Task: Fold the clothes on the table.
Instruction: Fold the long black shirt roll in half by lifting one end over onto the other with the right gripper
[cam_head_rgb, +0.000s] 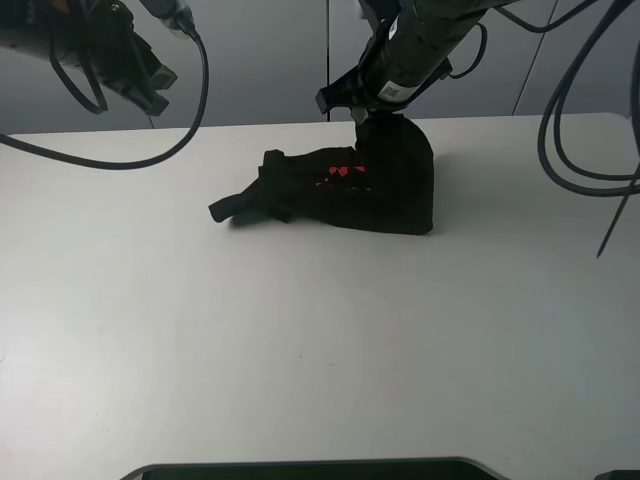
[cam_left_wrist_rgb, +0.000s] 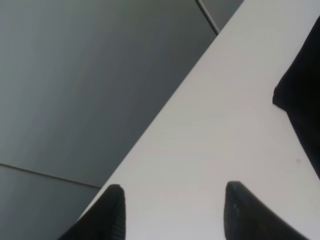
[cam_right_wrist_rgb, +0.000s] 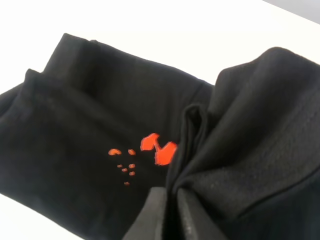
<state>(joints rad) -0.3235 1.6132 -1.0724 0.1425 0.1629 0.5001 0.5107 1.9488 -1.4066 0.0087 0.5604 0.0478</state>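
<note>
Directly under R pincer (cam_head_rgb: 372, 114): raised fold of T-shirt (cam_head_rgb: 385, 190), between jaws.

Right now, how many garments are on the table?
1: the black T-shirt, bunched far-centre on the table, edge pinched up by the right gripper. Folds might hide another.

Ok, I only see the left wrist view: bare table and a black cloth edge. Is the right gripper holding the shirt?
Observer: Yes, the right gripper is shut on a bunched fold of the T-shirt, held up above the table.
Operator: Any print showing?
Observer: Red characters and small red dots face up beside that fold.
Operator: And the other arm?
Observer: The left gripper hangs high over the table's far left, apart from the T-shirt, jaws open and empty.
</note>
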